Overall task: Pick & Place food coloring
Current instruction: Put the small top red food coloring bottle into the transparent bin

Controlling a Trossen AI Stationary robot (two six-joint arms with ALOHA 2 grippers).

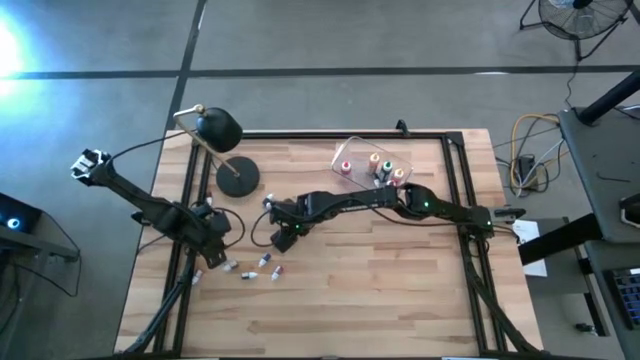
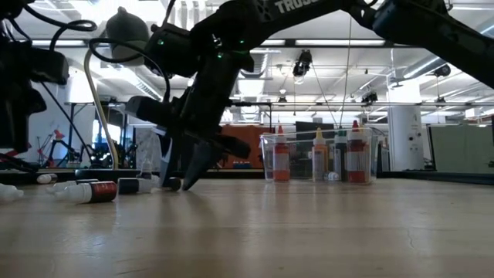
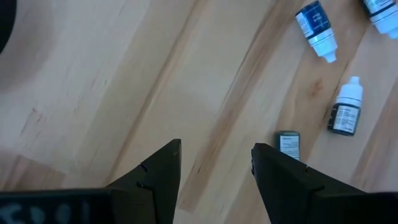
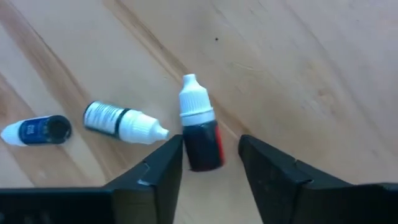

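Straddling the red food coloring bottle [image 4: 200, 132] lying on the table [image 4: 298, 68], your right gripper [image 4: 210, 155] fingers stand apart and empty, so centre them before you close.

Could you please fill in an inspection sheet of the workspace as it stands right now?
Surface: wooden table, bare in front.
Job's things: bottles lying loose; more standing in clear tub.
Clutter: black desk lamp.
Grippers: right gripper open, straddling a red bottle lying flat; left gripper open over bare wood.
Cables: yellow and black leads on the floor.
Surroundings: fan, concrete floor.
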